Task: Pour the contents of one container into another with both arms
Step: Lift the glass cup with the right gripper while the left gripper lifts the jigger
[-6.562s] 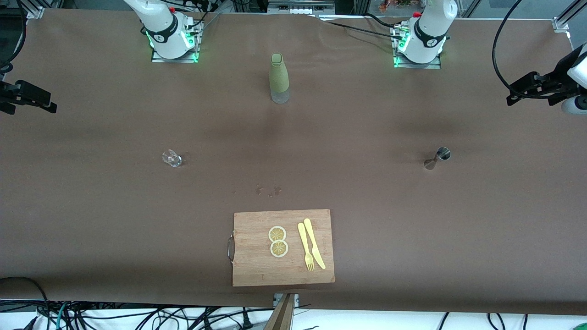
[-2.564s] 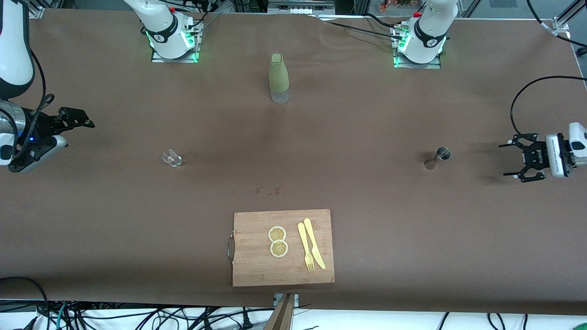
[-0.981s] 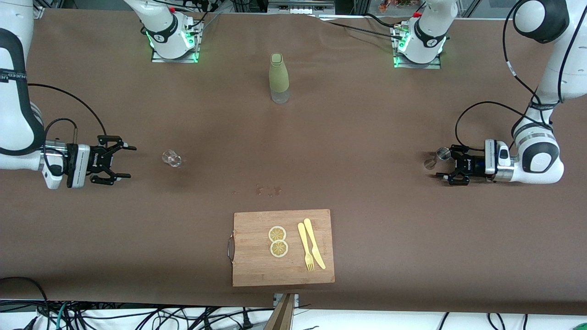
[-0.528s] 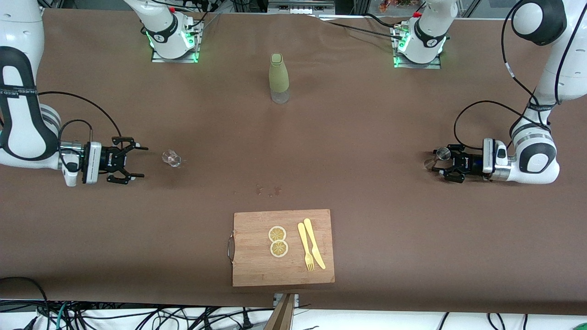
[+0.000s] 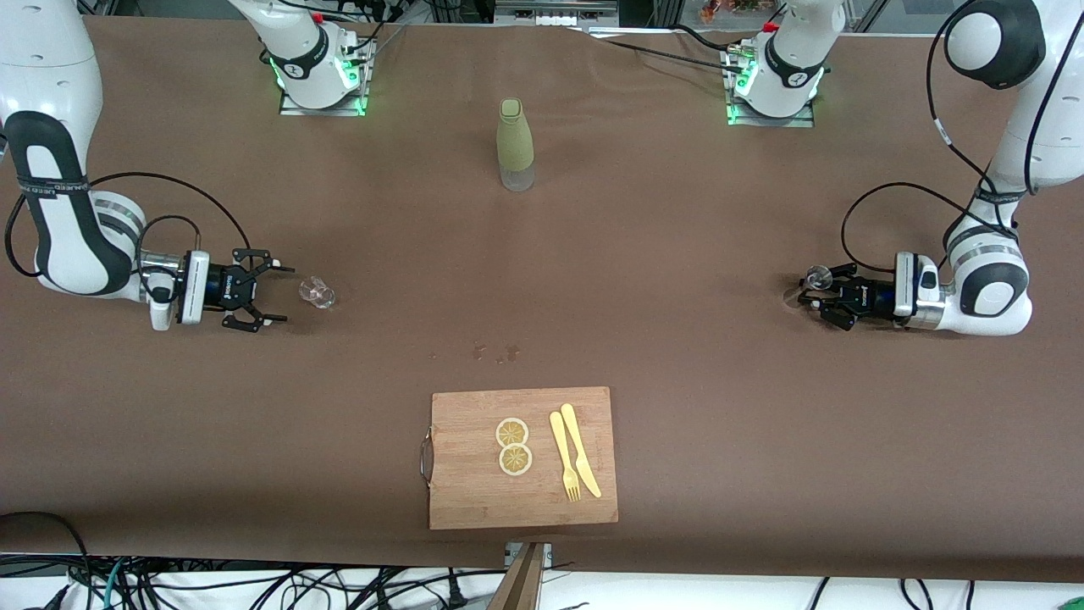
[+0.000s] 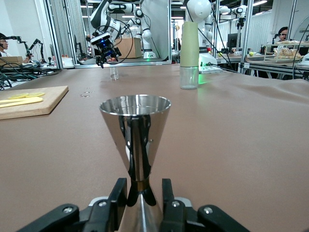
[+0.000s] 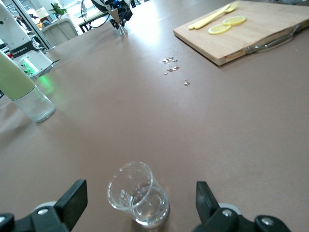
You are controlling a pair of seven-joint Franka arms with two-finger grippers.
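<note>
Standing upright, jigger (image 6: 135, 140) axis vertical, waist between left gripper (image 6: 140, 198) fingers.

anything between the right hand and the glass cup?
Nothing. Bare brown table separates the open right hand from the glass cup; the right wrist view shows the cup ahead of its fingers, untouched.
</note>
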